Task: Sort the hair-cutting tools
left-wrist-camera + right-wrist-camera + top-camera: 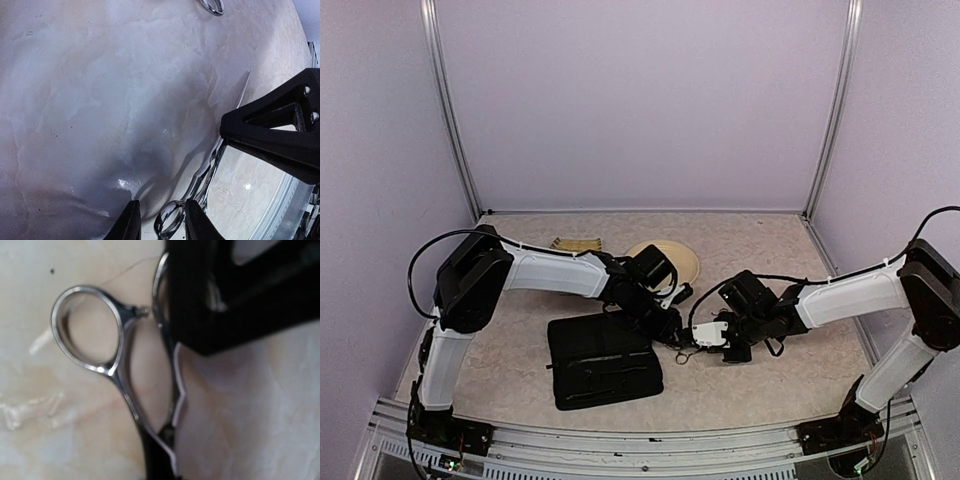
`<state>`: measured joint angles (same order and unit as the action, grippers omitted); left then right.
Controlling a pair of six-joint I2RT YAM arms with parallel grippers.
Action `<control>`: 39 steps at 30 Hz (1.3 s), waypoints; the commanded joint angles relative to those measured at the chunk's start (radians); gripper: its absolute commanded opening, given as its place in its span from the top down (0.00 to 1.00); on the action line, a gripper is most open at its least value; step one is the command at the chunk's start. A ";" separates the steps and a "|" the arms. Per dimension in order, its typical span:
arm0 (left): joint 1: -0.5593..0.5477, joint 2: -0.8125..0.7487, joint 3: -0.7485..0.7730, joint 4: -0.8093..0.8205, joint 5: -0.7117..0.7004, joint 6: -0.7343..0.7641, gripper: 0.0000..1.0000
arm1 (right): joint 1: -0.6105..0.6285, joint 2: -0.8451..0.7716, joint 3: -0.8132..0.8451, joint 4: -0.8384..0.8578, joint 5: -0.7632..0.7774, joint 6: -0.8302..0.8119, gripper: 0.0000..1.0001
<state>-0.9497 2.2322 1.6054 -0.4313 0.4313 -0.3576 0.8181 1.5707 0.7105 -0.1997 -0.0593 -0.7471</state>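
Note:
A pair of silver scissors [122, 385] is between my two grippers at table height; in the top view the scissors [687, 349] are a small glint in front of the tray. My right gripper [167, 462] is shut on them near the pivot, with both handles pointing away from it. One finger ring [85, 330] is free. The other ring [170, 220] lies between the fingers of my left gripper [162, 225]; the right finger [197, 222] touches it and the left finger [127, 225] stands off. The clips are not visible.
A black zip case [603, 372] lies open at front left. The round woven tray [685, 262] sits behind the left arm, with a small tan object [577, 243] further left. Another silver ring [212, 6] shows at the left wrist view's top edge.

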 commanded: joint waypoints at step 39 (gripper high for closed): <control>0.009 -0.292 -0.173 0.149 -0.112 -0.048 0.61 | -0.195 -0.180 0.118 -0.459 -0.326 0.000 0.62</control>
<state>-0.9394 2.0159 1.4796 -0.3386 0.4828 -0.3500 0.6235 1.3224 0.8482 -0.6472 -0.3607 -0.7757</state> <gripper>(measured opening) 0.364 0.366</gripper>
